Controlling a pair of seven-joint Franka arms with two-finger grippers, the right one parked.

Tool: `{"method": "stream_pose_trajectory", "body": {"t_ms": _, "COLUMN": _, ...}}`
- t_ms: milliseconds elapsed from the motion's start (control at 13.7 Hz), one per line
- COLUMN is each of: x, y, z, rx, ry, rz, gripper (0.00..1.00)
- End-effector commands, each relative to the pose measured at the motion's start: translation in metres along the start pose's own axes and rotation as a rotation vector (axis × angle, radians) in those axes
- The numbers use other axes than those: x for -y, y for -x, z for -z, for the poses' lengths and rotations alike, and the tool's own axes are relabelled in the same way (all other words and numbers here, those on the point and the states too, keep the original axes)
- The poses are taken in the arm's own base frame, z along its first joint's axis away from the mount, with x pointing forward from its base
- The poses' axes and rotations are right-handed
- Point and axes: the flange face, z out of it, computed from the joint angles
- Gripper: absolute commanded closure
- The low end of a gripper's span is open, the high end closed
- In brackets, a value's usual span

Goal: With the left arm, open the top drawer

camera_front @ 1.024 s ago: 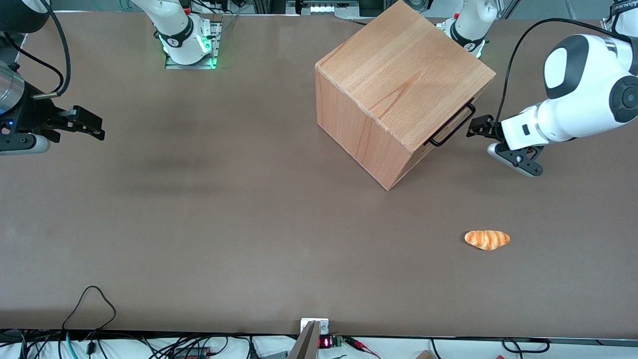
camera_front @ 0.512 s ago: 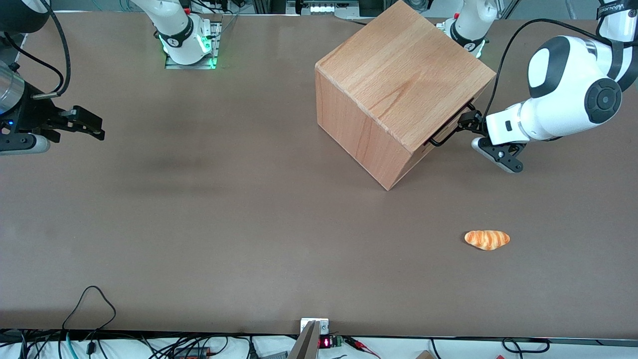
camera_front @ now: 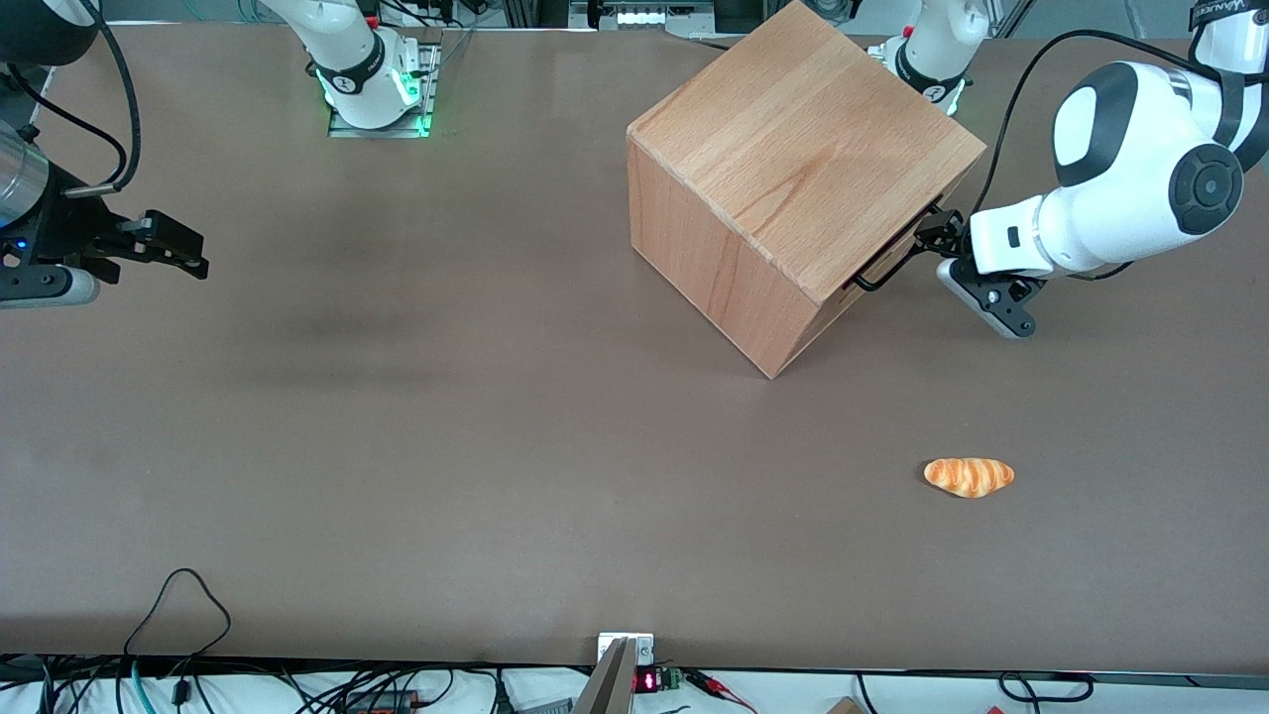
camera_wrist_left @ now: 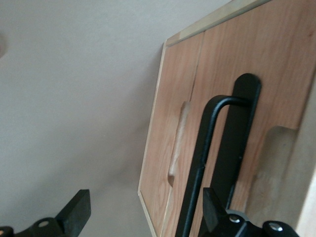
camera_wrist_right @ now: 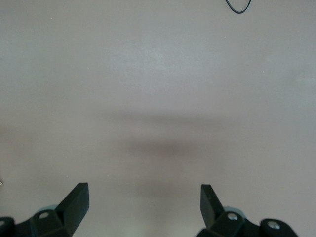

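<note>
From the front camera I see the cabinet (camera_front: 793,178) standing turned at an angle on the brown surface (camera_front: 397,446), toward the working arm's end. Its top drawer (camera_front: 897,260) sits just under the cabinet's top edge on the face that looks toward the left arm (camera_front: 1140,188), and it appears pushed in, with no gap that I can make out. The black bar handle (camera_front: 892,255) stands out from that face. My hand (camera_front: 937,243) is right at the end of the handle farther from the camera, level with the bar. A bread roll (camera_front: 969,476) lies on the surface nearer to the camera than the cabinet, well apart from it.

On the left wrist camera the drawer front (camera_wrist_left: 232,123) fills much of the frame at close range, its wood grain plain to see. The handle (camera_wrist_left: 210,163) runs along it, with one bent end meeting its black mounting plate. The hand (camera_wrist_left: 143,212) is spread wide: one finger (camera_wrist_left: 211,207) sits just beside the bar, seemingly against it, while the other finger (camera_wrist_left: 76,213) hangs over bare surface, clear of the cabinet. Nothing is clamped between them. A scooped recess shows in the wood beside the handle.

The right wrist camera shows only bare surface.
</note>
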Motion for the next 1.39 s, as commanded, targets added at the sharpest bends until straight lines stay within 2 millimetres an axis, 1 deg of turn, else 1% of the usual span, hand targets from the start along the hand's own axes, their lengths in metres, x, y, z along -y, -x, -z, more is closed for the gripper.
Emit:
{"method": "stream_pose_trajectory", "body": {"t_ms": 0, "x": -0.007, "y": 0.005, "z": -0.001, "rx": -0.026, "ry": 0.022, "rz": -0.039, "gripper": 0.0}}
{"method": "stream_pose_trajectory", "body": {"t_ms": 439, "x": -0.01, "y": 0.007, "z": -0.025, "rx": -0.019, "ry": 0.035, "rz": -0.036, "gripper": 0.0}}
{"method": "stream_pose_trajectory", "body": {"t_ms": 732, "x": -0.006, "y": 0.004, "z": -0.03, "rx": -0.033, "ry": 0.025, "rz": -0.031, "gripper": 0.0}}
{"method": "stream_pose_trajectory", "body": {"t_ms": 951, "x": 0.004, "y": 0.002, "z": -0.03, "rx": -0.057, "ry": 0.008, "rz": -0.017, "gripper": 0.0}}
{"method": "stream_pose_trajectory", "body": {"t_ms": 1098, "x": 0.022, "y": 0.002, "z": -0.028, "rx": -0.089, "ry": -0.019, "rz": 0.01, "gripper": 0.0}}
{"method": "stream_pose_trajectory", "body": {"t_ms": 1171, "x": 0.04, "y": 0.007, "z": -0.022, "rx": -0.123, "ry": -0.042, "rz": 0.041, "gripper": 0.0}}
{"method": "stream_pose_trajectory", "body": {"t_ms": 1317, "x": 0.07, "y": 0.015, "z": -0.017, "rx": -0.154, "ry": -0.059, "rz": 0.098, "gripper": 0.0}}
